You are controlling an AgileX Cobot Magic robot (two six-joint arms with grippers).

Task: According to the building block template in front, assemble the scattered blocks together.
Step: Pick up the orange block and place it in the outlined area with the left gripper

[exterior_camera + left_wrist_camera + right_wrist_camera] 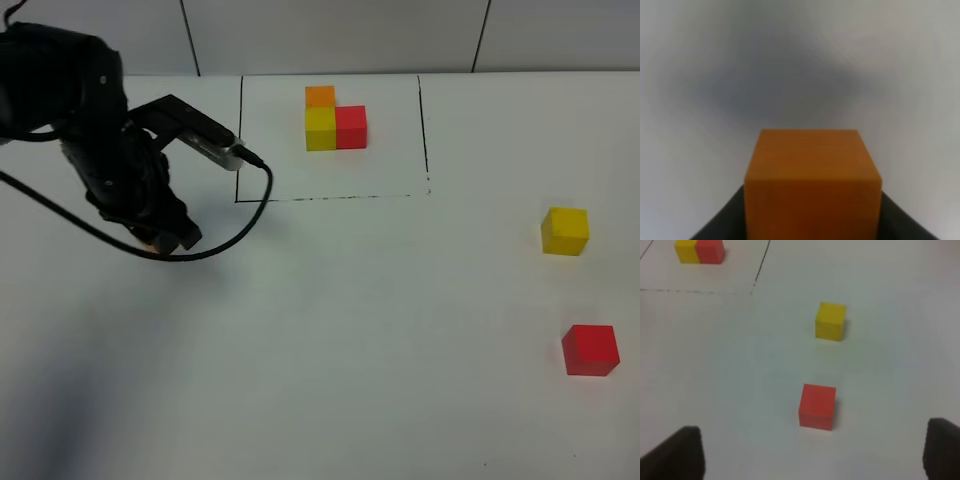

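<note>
The building block template point(335, 118), a joined orange, yellow and red trio, sits inside a thin black outline point(330, 197) at the back; its yellow and red cubes point(700, 251) also show in the right wrist view. My left gripper point(165, 236) hangs over the table's left side, shut on the orange cube point(812, 182), whose sides the dark fingers point(722, 220) press. The yellow cube point(565, 231) point(830, 321) and red cube point(590, 350) point(817, 406) lie apart on the right. My right gripper point(813, 455) is open, with nothing in it, short of the red cube.
The left arm's black cable point(240, 225) loops down over the table beside the outline's left corner. The table's far edge meets a tiled wall point(330, 35).
</note>
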